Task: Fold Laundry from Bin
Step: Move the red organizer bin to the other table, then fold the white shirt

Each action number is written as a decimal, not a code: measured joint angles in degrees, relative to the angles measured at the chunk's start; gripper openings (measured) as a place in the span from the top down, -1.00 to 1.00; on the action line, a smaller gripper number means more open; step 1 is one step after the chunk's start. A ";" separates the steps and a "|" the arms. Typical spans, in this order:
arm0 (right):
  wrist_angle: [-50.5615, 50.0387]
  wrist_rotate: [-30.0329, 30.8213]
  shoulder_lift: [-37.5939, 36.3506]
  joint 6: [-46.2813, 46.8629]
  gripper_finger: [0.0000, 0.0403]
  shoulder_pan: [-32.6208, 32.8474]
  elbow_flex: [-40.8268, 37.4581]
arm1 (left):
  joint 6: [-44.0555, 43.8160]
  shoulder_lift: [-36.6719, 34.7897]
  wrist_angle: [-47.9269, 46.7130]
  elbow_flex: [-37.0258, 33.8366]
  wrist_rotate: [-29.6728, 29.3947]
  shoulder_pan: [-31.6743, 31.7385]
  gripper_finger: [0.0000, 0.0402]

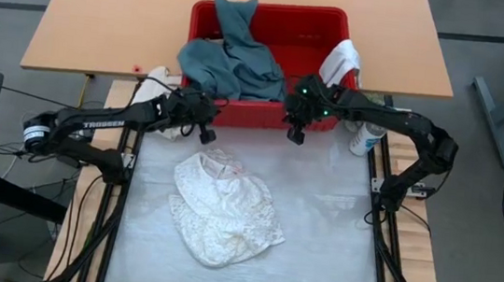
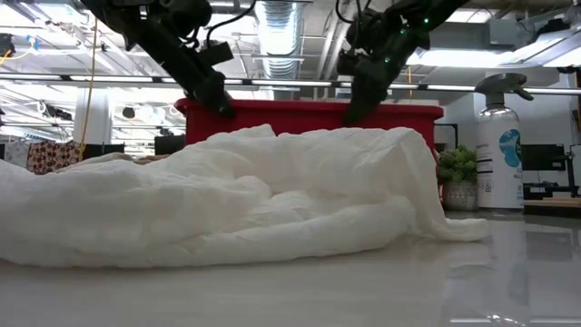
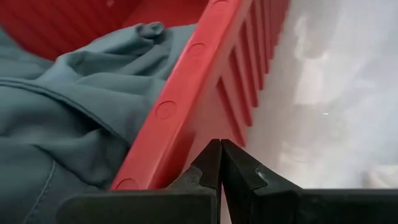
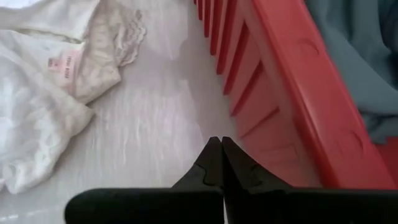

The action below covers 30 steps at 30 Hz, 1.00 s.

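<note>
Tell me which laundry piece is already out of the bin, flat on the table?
The white lacy garment, crumpled on the white table surface. The teal garment still hangs over the red bin rim.

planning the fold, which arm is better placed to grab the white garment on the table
Marginally the left: its shut gripper hovers beside the red bin's rim, slightly nearer the white garment, while the shut right gripper sits farther off by the red bin.

You see a grey floor (image 1: 482,278) around the work table, and a light wooden table (image 1: 106,13) stands behind it. In the low view, pipes and long lights (image 2: 272,18) run under the ceiling. A spray bottle (image 2: 497,150) and a small green plant (image 2: 458,173) stand at the right
</note>
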 joint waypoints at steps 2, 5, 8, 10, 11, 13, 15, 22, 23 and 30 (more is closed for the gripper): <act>0.02 -0.03 0.00 -0.19 0.92 -0.59 0.02 | 0.14 0.03 1.07 -0.03 -0.53 1.16 1.00; 0.12 -0.31 0.00 -0.44 0.92 -1.72 0.04 | 0.29 0.10 2.21 -0.10 -0.53 2.66 1.00; 0.64 -0.50 -0.04 -1.48 0.92 -2.84 0.07 | 0.88 0.14 3.03 -0.12 -0.30 4.03 1.00; 1.06 -0.50 -0.07 -1.82 0.92 -3.49 0.10 | 1.00 0.14 3.54 -0.12 -0.59 4.60 1.00; 1.20 -0.50 -0.07 -1.88 0.92 -3.79 0.11 | 0.71 0.14 3.76 -0.12 -0.83 4.74 1.00; 1.16 -0.50 -0.07 -1.88 0.92 -4.21 0.11 | 0.21 0.14 3.99 -0.08 -1.05 4.76 1.00; 1.07 -0.49 -0.09 -1.88 0.92 -4.42 0.19 | -0.06 0.14 3.92 0.45 -1.09 4.74 1.00; -2.13 -0.26 0.04 -1.49 0.81 -3.92 5.12 | -3.14 0.12 3.68 3.46 1.12 4.77 1.00; -3.27 -0.27 0.02 -1.51 0.79 -3.87 6.41 | -3.57 0.12 3.72 4.16 2.36 4.77 0.99; -16.53 -6.58 0.02 -2.71 0.73 -3.09 17.48 | -8.91 -0.10 -2.86 13.88 15.16 3.53 0.79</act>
